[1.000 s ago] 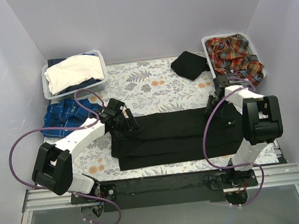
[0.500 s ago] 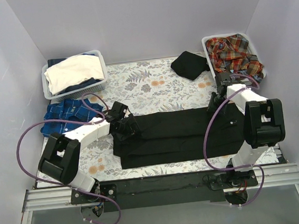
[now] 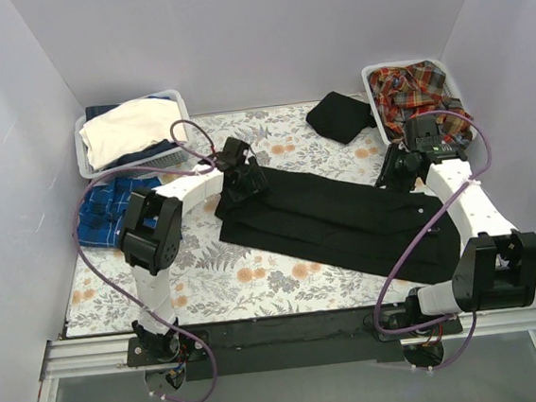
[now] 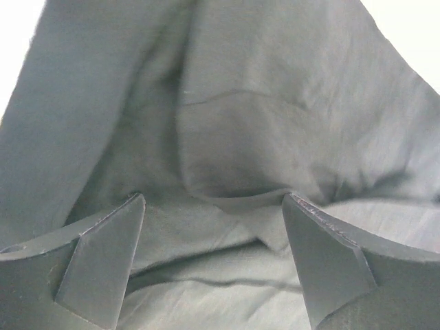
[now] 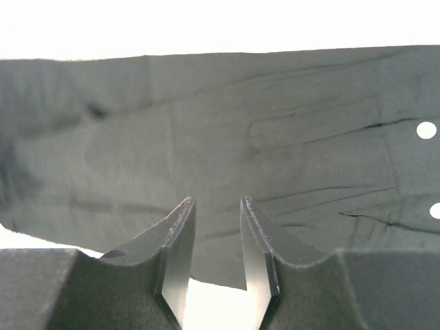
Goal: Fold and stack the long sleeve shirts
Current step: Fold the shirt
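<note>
The folded black shirt (image 3: 336, 221) lies slantwise on the floral counter (image 3: 208, 264), its right end partly hidden under the right arm. The left claw (image 4: 213, 203) stands wide apart over the shirt's left end. The right claw (image 5: 214, 201) shows a narrow gap at the shirt's far edge; I cannot tell whether it pinches cloth.

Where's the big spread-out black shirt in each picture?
Top view: the black shirt lies slanted across the table, upper left to lower right.
Left wrist: it fills the picture behind the left claw.
Right wrist: it fills the middle band behind the right claw, pale buttons at right.
Shared landmark: from above, the left claw and right claw sit at the shirt's edge.
</note>
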